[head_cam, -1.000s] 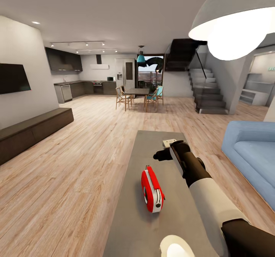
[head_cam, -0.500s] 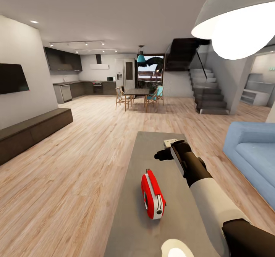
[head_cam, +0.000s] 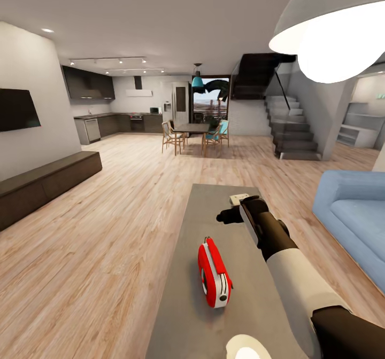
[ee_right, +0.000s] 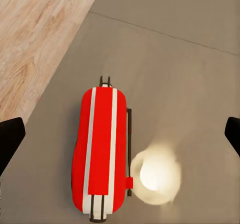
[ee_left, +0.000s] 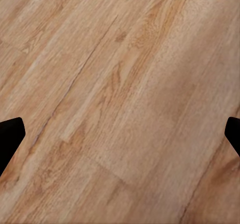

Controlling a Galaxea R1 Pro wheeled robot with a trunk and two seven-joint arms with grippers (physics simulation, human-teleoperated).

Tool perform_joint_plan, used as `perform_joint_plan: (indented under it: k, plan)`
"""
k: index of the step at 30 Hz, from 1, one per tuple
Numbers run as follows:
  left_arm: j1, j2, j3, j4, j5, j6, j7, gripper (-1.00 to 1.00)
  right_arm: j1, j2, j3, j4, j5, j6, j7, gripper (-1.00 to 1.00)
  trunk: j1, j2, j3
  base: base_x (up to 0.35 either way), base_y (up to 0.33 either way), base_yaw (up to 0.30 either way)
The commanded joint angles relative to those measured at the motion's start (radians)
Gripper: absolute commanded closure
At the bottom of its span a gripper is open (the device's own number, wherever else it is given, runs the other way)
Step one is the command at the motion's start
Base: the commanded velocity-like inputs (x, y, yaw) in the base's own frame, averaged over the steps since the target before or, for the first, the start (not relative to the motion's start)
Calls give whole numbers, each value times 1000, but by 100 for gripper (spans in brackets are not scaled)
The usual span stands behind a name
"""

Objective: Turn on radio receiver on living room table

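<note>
The red radio receiver stands upright on the long grey table, its white end panel toward me and its thin handle on top. My right gripper hovers above the table just beyond the radio, apart from it. In the right wrist view the radio lies below, between the spread fingertips of the open right gripper, untouched. The left gripper is open over bare wood floor.
A small white object lies on the table's far end by my right wrist. A blue sofa stands to the right and a long dark bench to the left. A white pendant lamp hangs overhead. Dining chairs and stairs are far back.
The whole picture has shifted slightly, so the camera has moved. The right arm keeps its pose over the table, and the radio stands as before.
</note>
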Motion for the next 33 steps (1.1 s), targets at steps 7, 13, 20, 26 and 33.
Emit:
perform_joint_plan:
  k: [7,13,20,26,33]
  plan:
    - [0,1,0,0,0,1,0,-100,0,0,-24,-1,-1,1,-1,-100,0,0,0,132,0,0]
    - [0,2,0,0,0,0,0,-100,0,1,-25,1,-6,2,0,-100,0,0,0,120,0,0]
    - [0,2,0,0,0,0,0,-100,0,2,-25,9,-10,7,-1,-100,0,0,0,9,0,0]
    - [0,1,0,0,-1,0,0,-100,0,3,-24,29,-11,8,-2,-100,0,0,0,-2,33,0]
    - [0,1,0,0,-1,0,0,-100,0,3,-23,49,-11,9,-2,-100,0,0,0,-62,183,0]
